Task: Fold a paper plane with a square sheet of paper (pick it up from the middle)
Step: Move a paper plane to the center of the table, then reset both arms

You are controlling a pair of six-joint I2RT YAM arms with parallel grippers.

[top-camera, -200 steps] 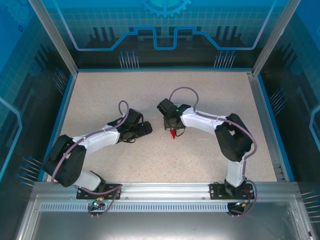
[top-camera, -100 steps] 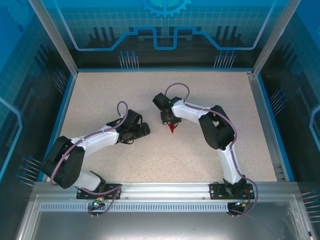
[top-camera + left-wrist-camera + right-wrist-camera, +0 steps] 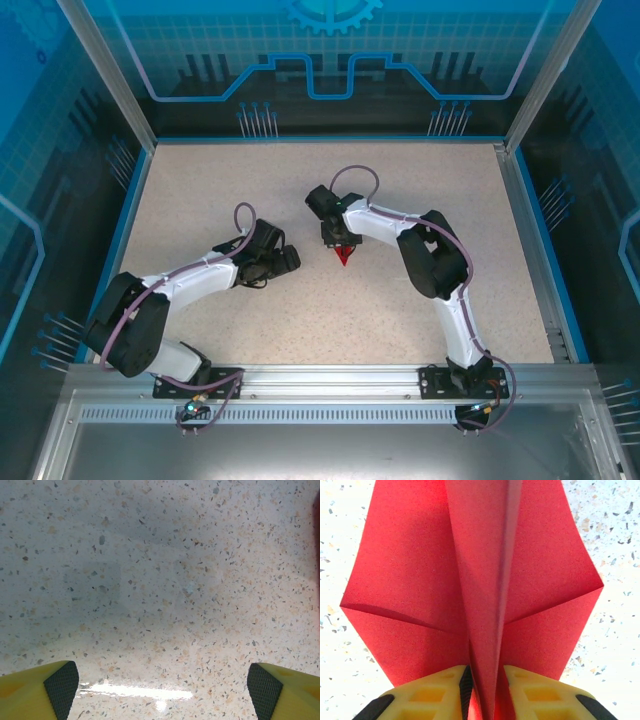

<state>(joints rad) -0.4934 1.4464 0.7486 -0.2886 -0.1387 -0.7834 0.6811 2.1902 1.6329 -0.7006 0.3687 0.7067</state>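
Just right of centre in the top view, the small bright red paper plane (image 3: pixel 344 257) lies on the speckled beige tabletop (image 3: pixel 420 190), directly below the right gripper (image 3: pixel 338 238). In the right wrist view, its yellow fingers (image 3: pixel 435 695) at the bottom edge flank the plane's raised centre fold, narrowly apart. Whether they press it I cannot tell. Left of centre, the left gripper (image 3: pixel 162 685) sits over the tabletop — jaws spread wide, nothing between them.

Bright red paper plane (image 3: pixel 344 257), wings spread, centre fold upright, near mid table (image 3: pixel 200 180)
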